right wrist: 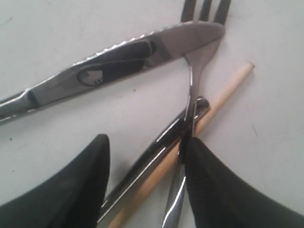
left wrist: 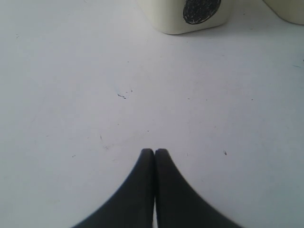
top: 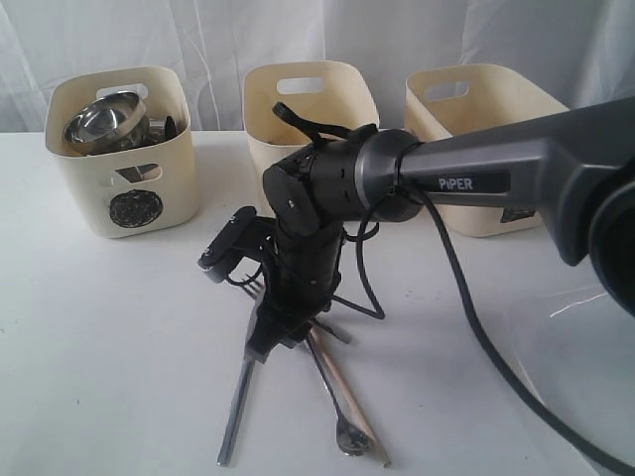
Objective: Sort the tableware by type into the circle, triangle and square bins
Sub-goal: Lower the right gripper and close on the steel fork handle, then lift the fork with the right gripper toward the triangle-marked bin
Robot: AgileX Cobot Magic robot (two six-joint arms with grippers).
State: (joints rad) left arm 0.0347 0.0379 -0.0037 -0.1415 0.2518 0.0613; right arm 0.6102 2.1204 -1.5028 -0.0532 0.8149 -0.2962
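My right gripper (top: 283,337) (right wrist: 146,142) reaches across the middle and points down at a pile of cutlery on the white table. It is open. Between its fingers lie a steel spoon handle (right wrist: 156,145), a wooden chopstick (right wrist: 228,88) and the fork's handle (right wrist: 189,95), which runs along one finger. The knife (right wrist: 118,61) (top: 238,407) lies just outside the jaws. The spoon (top: 342,428) and chopstick (top: 359,421) stick out towards the table's front. The circle bin (top: 136,208) (left wrist: 202,9) holds a steel bowl (top: 99,124). My left gripper (left wrist: 155,152) is shut and empty above bare table.
Two more cream bins stand at the back, one in the middle (top: 308,104) and one to the right (top: 486,104); the arm hides their marks. A large white plate (top: 585,357) lies at the right under the arm's cable.
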